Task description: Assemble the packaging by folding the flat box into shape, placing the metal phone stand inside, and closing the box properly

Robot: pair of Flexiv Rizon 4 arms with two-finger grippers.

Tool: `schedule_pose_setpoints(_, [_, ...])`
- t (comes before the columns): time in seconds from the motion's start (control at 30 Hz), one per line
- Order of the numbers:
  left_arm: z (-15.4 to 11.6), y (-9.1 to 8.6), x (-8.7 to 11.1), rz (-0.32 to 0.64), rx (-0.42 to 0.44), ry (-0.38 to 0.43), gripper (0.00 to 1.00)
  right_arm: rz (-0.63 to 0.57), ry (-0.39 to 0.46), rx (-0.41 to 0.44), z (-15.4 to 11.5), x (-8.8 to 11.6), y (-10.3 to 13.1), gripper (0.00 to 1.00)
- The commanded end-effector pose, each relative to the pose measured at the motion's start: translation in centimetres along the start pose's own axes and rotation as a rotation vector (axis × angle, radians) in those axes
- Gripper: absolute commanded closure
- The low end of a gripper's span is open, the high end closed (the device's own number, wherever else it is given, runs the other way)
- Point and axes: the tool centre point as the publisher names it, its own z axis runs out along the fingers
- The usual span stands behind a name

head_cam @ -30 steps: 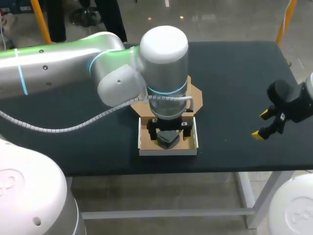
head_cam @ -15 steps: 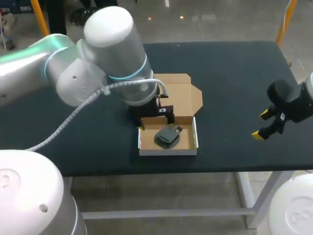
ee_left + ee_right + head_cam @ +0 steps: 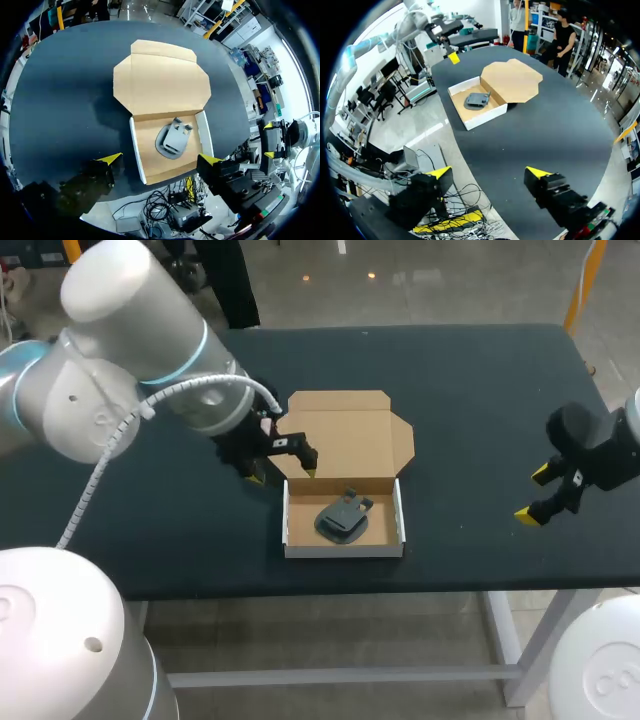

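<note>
Box (image 3: 345, 549) sits by the desk's (image 3: 480, 400) near edge, about mid-width, with the tray folded up and its walls standing. Lid (image 3: 345, 440) lies open and flat on the desk on the tray's far side, hinged to the far wall. Phone stand (image 3: 342, 517) is inside the tray on its floor, roughly centred.

My left hand (image 3: 282, 475) has its fingers spread wide and holds nothing. It hovers by the tray's far-left corner, over the lid's left edge. My right hand (image 3: 534, 493) is also wide and empty, at the desk's right, well apart from the box.

Handling, my guess: the cardboard is light and thin, stiff across panels and soft at the creases, and it will slide if pushed. The metal stand is rigid and heavier, perhaps enough to pin the tray a little. The best hold for closing looks like the lid's far edge at the tuck flap (image 3: 338, 400). It lies flat on the desk, so getting a fingertip under will be fiddly. Pinching mid-panel would likely dent it.

Views: every view places both hands against the box. The left wrist view looks down at a slant, showing the stand's rounded base, its raised plate and the lid's cut corners. The right wrist view gives the side angle, with white outer walls and the lid lying flat. Whether the stand clears the wall tops is too small to tell.
</note>
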Motion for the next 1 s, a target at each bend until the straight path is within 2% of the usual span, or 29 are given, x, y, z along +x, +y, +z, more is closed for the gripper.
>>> schedule_pose_setpoints(0.03, [-0.3,-0.7,-1.5,0.010,0.004,0.151,0.00,-0.001,0.004,-0.004,-0.2,0.0,0.0,0.00])
schedule_pose_setpoints(0.57, [-0.5,-3.8,-5.1,0.112,0.046,0.247,0.00,-0.051,0.062,0.054,-1.3,-1.7,3.7,0.00])
schedule_pose_setpoints(1.0, [-0.5,-3.8,-5.1,0.112,0.046,0.247,0.00,-0.122,0.086,0.199,-1.4,-4.2,8.2,0.00])
